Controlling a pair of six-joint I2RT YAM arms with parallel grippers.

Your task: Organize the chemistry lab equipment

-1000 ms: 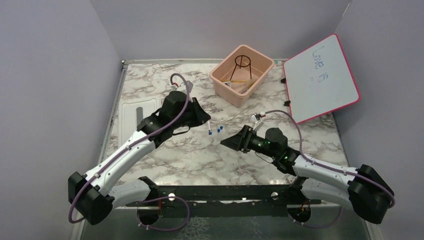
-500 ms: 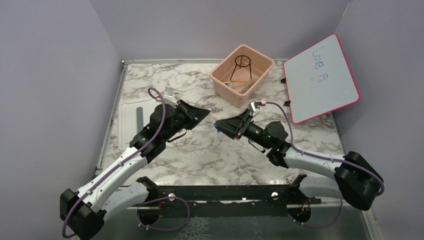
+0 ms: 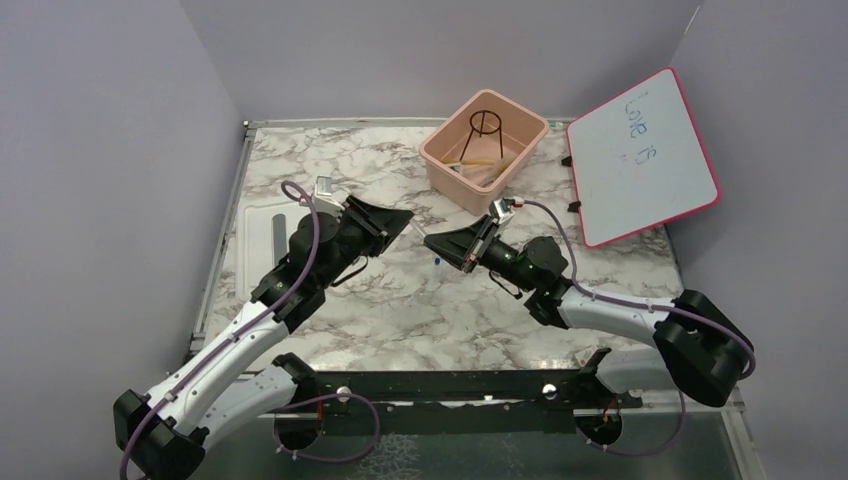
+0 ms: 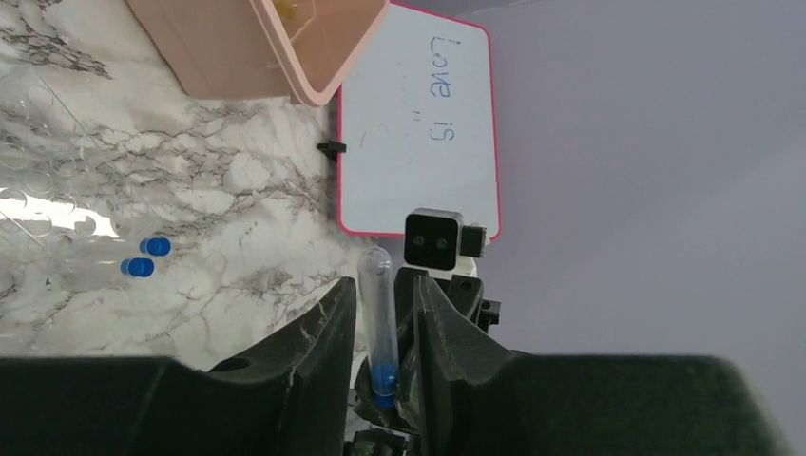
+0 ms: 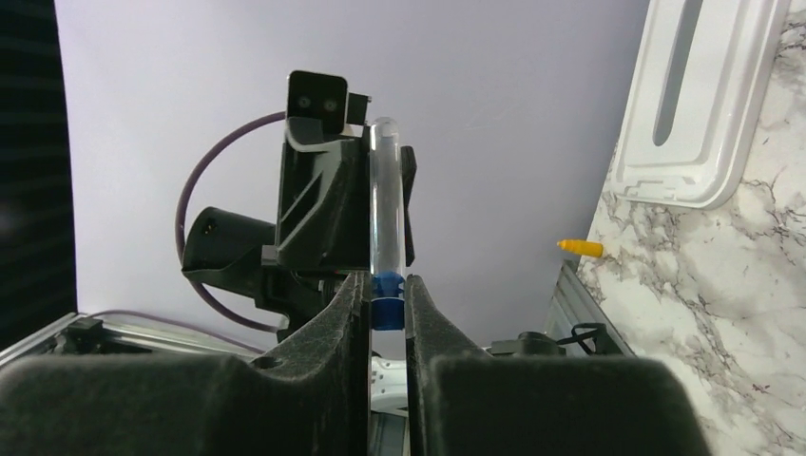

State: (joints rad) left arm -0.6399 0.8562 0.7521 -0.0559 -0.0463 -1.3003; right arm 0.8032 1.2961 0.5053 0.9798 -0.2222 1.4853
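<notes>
**Clear test tube** (image 5: pixel 385 199) with blue cap (image 5: pixel 388 293), held in the air between the two arms, above the middle of the marble table (image 3: pixel 400 310). We see the right gripper (image 5: pixel 387 280) pinching the tube at the cap. Both fingertips press against the blue plastic, and the clear body projects past them with its rounded end free.

The left gripper (image 4: pixel 385 282) faces the right one, tip to tip. Its jaws are parted and stand on either side of the tube's body. In the left wrist view we make out a narrow dark gap between the tube and each finger. From overhead the two grippers nearly meet, and the tube itself shows as a pale rod between their tips.

In a clear rack on the marble, off to one side, stand two more blue-capped tubes (image 4: pixel 139 268), side by side and close together. Toward the far edge sits the pink bin (image 3: pixel 447 170), with the black wire tripod (image 3: pixel 485 122) standing upright inside it. To the right of the bin we note the pink-framed whiteboard (image 3: pixel 640 160). At the left side of the table the white lid (image 3: pixel 262 235) lies flat.
</notes>
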